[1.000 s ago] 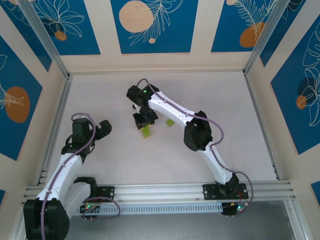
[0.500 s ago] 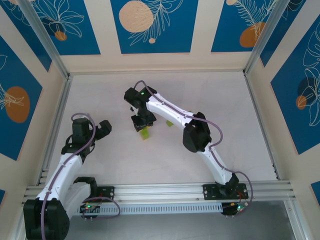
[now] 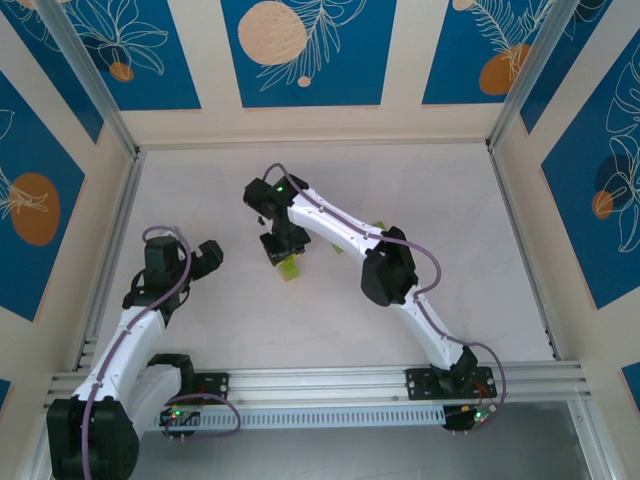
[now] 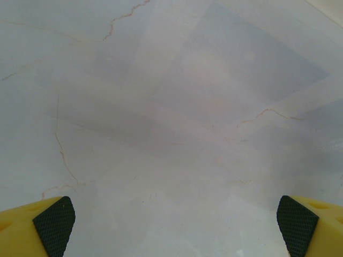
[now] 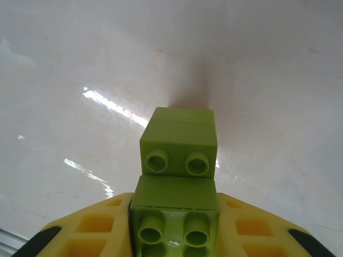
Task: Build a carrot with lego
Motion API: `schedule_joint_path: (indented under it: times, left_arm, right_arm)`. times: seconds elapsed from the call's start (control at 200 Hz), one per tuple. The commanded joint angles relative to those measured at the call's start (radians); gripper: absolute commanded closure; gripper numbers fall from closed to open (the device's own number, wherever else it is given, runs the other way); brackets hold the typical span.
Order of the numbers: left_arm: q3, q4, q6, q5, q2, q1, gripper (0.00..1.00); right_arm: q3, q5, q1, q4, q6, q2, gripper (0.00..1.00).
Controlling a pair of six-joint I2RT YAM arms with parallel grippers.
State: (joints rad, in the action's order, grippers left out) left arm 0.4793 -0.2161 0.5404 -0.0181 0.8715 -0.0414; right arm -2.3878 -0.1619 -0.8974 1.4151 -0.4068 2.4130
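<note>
Right jaws clamping lime bricks [image 5: 178,155], bottom cropped

We list: lego [image 5: 178,147], smooth glossy lime-green plastic; fingers [image 5: 91,230], matt yellow plastic; pads [image 4: 53,225], black, rough-textured; desk [image 5: 80,53], pale, veined, smooth, faintly glossy.

Two arms showing: left arm [image 3: 125,335], right arm [image 3: 400,280]. Two grippers showing: left gripper [image 3: 205,258], right gripper [image 3: 283,247]. Counting lime-green lego bricks [image 5: 178,150]: two sitting joined in right wrist view; two loose bricks [image 3: 343,248] lying beside right arm in top view.
</note>
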Motion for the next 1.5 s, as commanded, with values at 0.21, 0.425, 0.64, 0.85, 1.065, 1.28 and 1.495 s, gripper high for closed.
schedule_joint_path:
  times: [0.21,0.425,0.64,0.85,1.065,1.28,1.495]
  left_arm:
    - [-0.004,0.016,-0.016,-0.005,-0.016,0.002,0.01]
    - [-0.005,0.017,-0.016,-0.004,-0.016,0.002,0.01]
    - [-0.005,0.019,-0.016,-0.005,-0.016,0.001,0.01]
    - [-0.001,0.024,-0.017,-0.009,-0.009,0.002,0.01]
    - [-0.006,0.054,-0.027,-0.057,-0.01,0.001,0.01]
    - [-0.038,0.158,-0.063,-0.228,-0.04,-0.02,0.01]
    - [-0.08,0.183,-0.104,-0.282,-0.133,-0.088,0.01]
  right_arm:
    - [-0.007,0.002,-0.046,0.066,-0.002,0.115,0.72]
    - [0.115,-0.002,-0.053,0.018,-0.005,0.11,0.72]
    - [0.237,0.051,-0.053,-0.07,0.003,0.116,0.72]
    - [0.206,0.037,-0.038,-0.058,0.036,0.109,0.73]
    - [-0.029,-0.041,-0.014,0.05,0.234,0.045,0.72]
    - [-0.059,-0.101,-0.005,0.058,0.507,-0.009,0.7]
    - [0.012,-0.038,0.066,-0.009,0.68,-0.03,0.7]
